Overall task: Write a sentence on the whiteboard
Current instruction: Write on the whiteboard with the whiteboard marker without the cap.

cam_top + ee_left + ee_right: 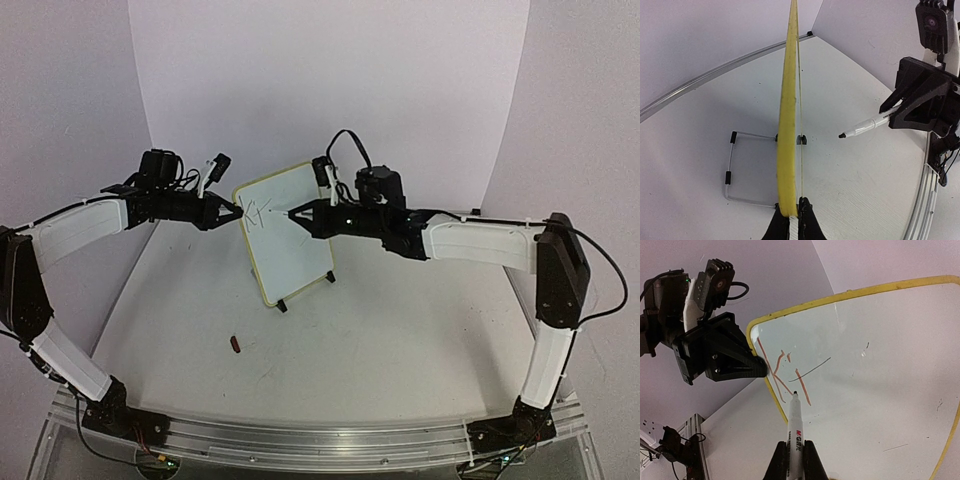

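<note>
Upright yellow-framed whiteboard [290,255], few reddish strokes [802,387]

small reddish-brown object [236,345] lies on the white table [410,345].

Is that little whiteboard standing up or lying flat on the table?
Standing up. The whiteboard rests on its black feet with a wire stand behind, and edge-on it looks near vertical.

Top cam sits high over the near end of the table [400,340], looking down from afar. Left wrist cam stares edge-on along the whiteboard [788,125], super close. Right wrist cam faces its white side, looking past the marker [795,430]. All three share the board.
</note>
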Tool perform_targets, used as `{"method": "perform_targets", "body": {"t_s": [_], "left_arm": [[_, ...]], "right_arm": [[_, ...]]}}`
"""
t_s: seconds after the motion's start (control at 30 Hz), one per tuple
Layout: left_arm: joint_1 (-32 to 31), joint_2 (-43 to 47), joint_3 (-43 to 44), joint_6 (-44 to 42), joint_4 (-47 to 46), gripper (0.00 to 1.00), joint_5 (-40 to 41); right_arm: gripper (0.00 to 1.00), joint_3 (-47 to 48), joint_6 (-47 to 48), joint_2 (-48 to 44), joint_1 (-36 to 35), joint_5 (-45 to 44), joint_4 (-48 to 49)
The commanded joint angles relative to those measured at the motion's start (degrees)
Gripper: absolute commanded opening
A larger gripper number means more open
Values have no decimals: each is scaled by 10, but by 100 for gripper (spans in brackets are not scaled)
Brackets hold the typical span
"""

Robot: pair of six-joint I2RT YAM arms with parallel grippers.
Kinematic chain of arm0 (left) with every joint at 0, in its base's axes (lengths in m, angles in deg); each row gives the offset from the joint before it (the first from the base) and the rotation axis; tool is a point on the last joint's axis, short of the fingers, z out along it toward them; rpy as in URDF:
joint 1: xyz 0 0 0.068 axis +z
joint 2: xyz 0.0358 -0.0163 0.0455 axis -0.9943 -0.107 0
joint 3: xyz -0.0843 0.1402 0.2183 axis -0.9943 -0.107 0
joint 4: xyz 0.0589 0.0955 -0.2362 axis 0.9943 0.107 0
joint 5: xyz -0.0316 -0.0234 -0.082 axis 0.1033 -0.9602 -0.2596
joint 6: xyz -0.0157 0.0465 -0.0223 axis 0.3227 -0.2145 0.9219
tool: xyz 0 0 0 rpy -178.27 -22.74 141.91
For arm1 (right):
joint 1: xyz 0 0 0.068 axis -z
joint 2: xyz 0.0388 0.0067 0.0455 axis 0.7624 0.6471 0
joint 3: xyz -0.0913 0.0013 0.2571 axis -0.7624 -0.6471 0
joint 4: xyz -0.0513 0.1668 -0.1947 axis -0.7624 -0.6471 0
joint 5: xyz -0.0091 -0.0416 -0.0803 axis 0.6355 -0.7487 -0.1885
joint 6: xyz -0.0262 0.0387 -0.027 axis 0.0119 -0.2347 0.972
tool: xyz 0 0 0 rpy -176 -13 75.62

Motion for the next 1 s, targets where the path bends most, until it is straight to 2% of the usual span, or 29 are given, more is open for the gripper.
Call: {"method": "perform_targets", "body": {"t_s": [0.0, 0.97], "left_arm": [[2, 16, -5, -25, 1, 0, 17], [2, 17, -3, -26, 3, 0, 17]], "right_arm": [[0, 37, 11, 23, 0, -4, -9], [0, 98, 10, 79, 0, -9, -45]]}}
